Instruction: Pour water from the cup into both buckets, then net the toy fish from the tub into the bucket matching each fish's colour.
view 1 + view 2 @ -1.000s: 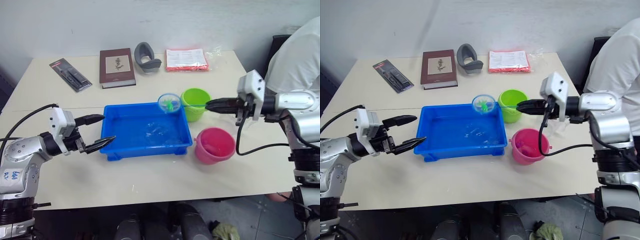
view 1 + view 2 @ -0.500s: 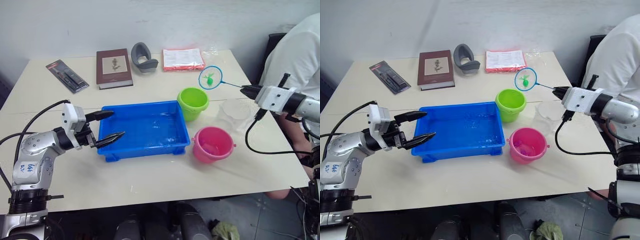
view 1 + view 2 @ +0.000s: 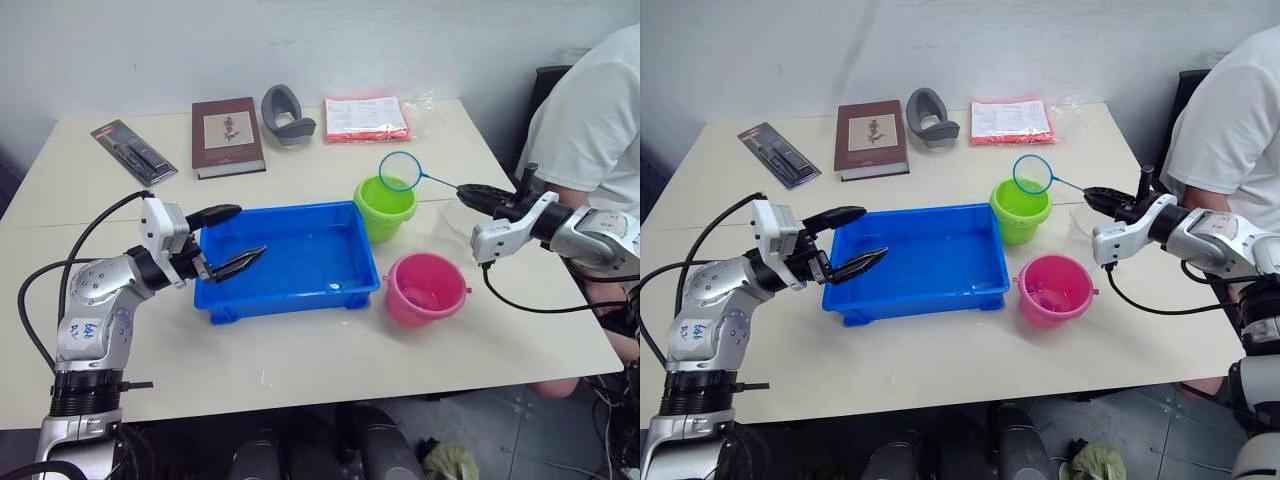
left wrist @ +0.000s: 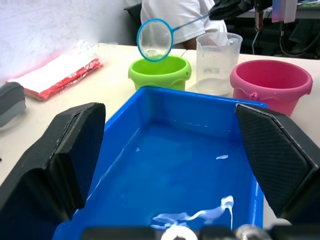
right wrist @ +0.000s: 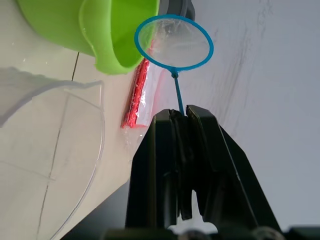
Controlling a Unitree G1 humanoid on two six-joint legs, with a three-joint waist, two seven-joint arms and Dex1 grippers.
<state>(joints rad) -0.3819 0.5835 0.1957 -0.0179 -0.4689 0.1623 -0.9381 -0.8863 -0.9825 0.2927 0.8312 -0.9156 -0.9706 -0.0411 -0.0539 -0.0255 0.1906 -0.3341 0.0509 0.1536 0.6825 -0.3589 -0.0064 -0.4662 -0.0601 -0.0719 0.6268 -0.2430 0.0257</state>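
right gripper [image 3: 468, 191] is pinching the net [image 3: 399, 171] by its stick, hoop looks empty, right over the green bucket [image 3: 388, 206], tub [image 3: 290, 262] off to its left.

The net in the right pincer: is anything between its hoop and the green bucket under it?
Nothing visible. The net hangs just above the green bucket, whose mouth is uncovered. The right pincer holds the handle off to the side.

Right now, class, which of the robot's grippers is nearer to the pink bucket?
Right. The right gripper holds the net above the table just beyond the pink bucket; the left gripper hangs open at the blue tub's left end.
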